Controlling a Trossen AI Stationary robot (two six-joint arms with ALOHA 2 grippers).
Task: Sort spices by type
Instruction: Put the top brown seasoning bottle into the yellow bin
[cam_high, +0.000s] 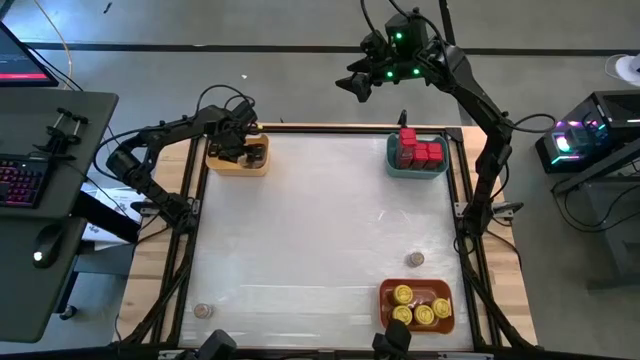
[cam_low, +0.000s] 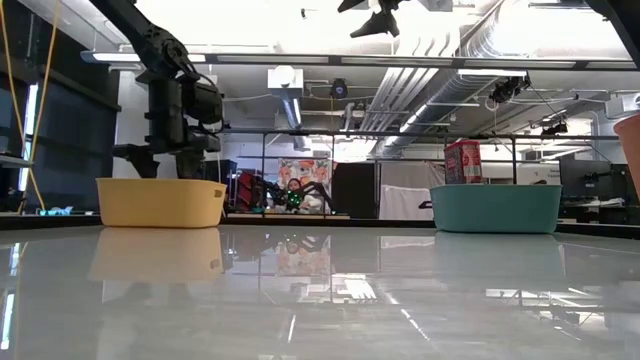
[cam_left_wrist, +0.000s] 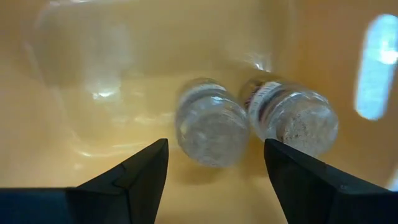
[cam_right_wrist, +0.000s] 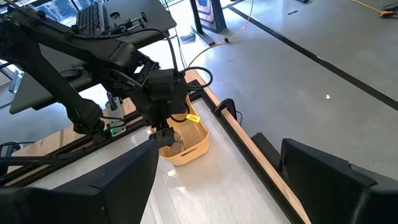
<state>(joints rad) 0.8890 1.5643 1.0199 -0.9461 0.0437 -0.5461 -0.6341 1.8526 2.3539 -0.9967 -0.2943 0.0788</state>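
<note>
Spices are mostly sorted here. Over the yellow plastic bin (cam_high: 262, 163) at the far left, the left gripper (cam_left_wrist: 214, 171) reaches down inside, its fingers spread with nothing between them, just above 2 small tan-brown round jars (cam_left_wrist: 211, 129) lying side by side on the bin floor. Red boxy tins (cam_high: 419, 151) fill the teal bin (cam_high: 396, 165) at far right; round yellow-lidded jars (cam_high: 420, 307) sit in the orange bin (cam_high: 385, 297) at near right. 2 more small jars (cam_high: 415, 260) sit loose on the white table (cam_high: 320, 230). High above the far edge, the right gripper (cam_right_wrist: 217, 180) hangs wide open.
</note>
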